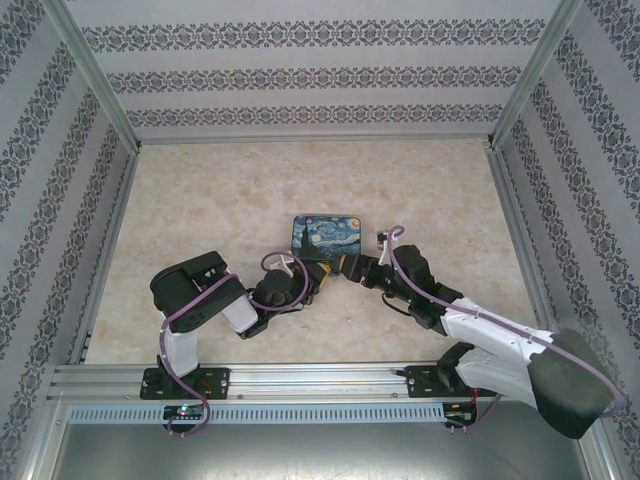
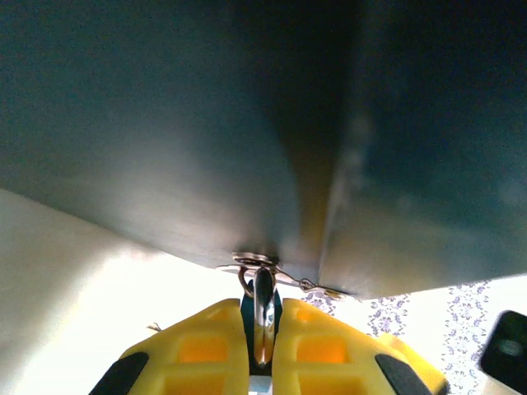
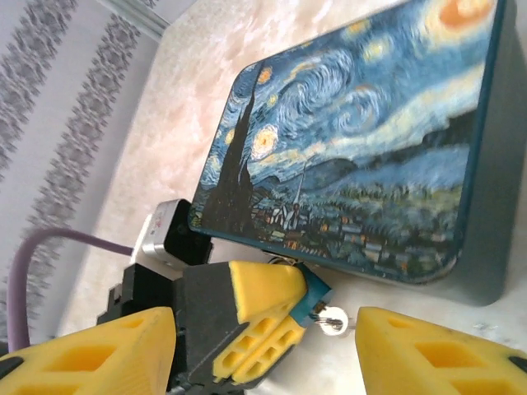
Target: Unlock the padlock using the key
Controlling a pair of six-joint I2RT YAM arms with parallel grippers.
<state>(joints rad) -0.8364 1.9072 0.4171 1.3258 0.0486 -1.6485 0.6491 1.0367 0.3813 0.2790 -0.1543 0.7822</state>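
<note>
The padlock [image 2: 263, 309] is seen as dark teal, with a shackle of bright, mirror-polished metal. The small ring [image 3: 333, 319] is seen as thin shiny wire. The fingers of the left tool [image 2: 262, 321] are moulded in matt yellow plastic with recessed pockets, and black matt pads are set at their outer edges. The same yellow plastic is seen on the right tool [image 3: 265, 325]. The box [image 3: 362, 140] is covered on its lid by a smooth print of low sheen; its side is plain, dull and smooth. The table [image 1: 200, 200] is finished in smooth, marbled beige. The rail [image 1: 300, 380] is made of bare brushed metal. The cable [image 3: 49, 243] is sheathed in smooth purple plastic.
</note>
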